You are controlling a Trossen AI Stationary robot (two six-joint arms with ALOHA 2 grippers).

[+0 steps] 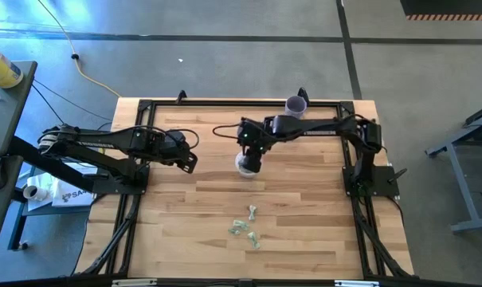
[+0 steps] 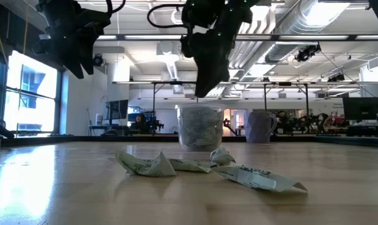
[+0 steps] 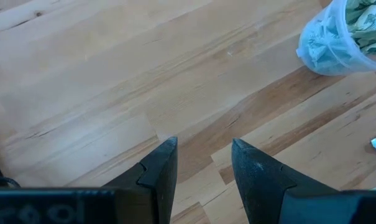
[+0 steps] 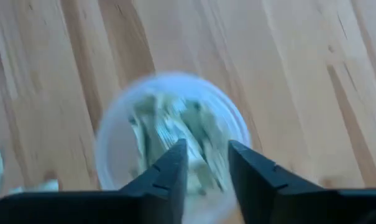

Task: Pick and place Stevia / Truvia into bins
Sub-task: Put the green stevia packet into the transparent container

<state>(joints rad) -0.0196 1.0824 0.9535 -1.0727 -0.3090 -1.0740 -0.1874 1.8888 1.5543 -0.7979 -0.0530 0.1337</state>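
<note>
The bin, a small clear cup (image 1: 247, 165) (image 2: 200, 128) (image 4: 172, 140), stands on the table's middle, filled with pale green and white Stevia packets. My right gripper (image 4: 206, 155) (image 2: 201, 90) hangs just above the cup's mouth, pointing down. It is open and nothing shows between its fingers. Several crinkled packets (image 1: 244, 227) (image 2: 201, 167) lie flat on the wood nearer the table's front edge. My left gripper (image 3: 203, 155) (image 1: 189, 162) waits open above the table, left of the cup (image 3: 340, 37).
A purple cup (image 1: 295, 105) (image 2: 260, 127) stands at the table's far edge, behind the right arm. Black frame rails run along the table's sides. Bare wood lies between the clear cup and the loose packets.
</note>
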